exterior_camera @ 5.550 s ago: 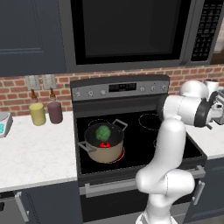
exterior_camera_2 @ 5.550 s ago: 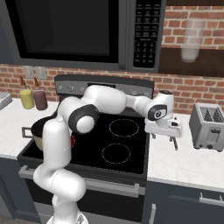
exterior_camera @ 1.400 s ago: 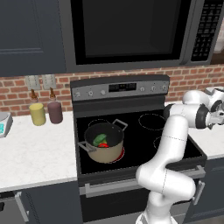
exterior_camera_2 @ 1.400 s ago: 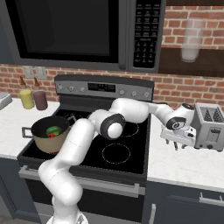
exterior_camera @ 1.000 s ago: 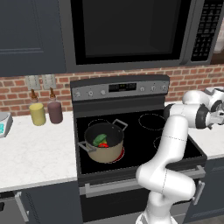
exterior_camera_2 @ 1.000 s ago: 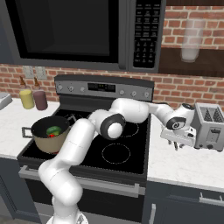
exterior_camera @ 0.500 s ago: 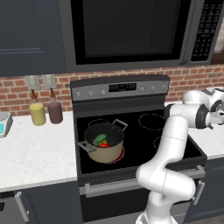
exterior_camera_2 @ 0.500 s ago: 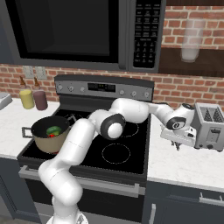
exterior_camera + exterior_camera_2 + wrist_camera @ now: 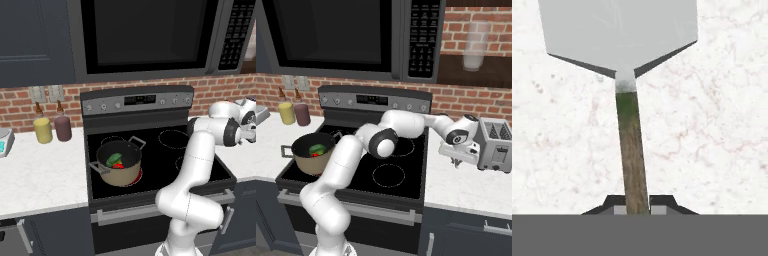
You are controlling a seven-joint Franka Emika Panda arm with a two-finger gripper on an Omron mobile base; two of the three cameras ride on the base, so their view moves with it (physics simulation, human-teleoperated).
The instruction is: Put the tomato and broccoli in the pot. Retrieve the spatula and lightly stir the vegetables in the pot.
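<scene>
- Right under my hand camera, the gripper (image 9: 637, 209) has its jaws clamped together on the thin handle of the spatula (image 9: 624, 75), which lies on the speckled white counter (image 9: 722, 140).
- I see the handle run away from the fingertips (image 9: 662, 202) to a flat light-grey blade at the far end.
- From the right base camera, I see the gripper (image 9: 456, 161) pointing down at the counter (image 9: 466, 185) between the stove (image 9: 406, 175) and the toaster (image 9: 498, 145).
- On the stove's front left burner stands the pot (image 9: 120, 165), well apart from the gripper.
- Inside the pot I see the broccoli (image 9: 114, 159) with the tomato (image 9: 118, 166) just beside it.
- Farther back, left of the stove, a yellow jar (image 9: 43, 130) and a dark purple jar (image 9: 63, 128) stand by the brick wall (image 9: 20, 107).
- Above the stove I see the microwave (image 9: 351, 35).
</scene>
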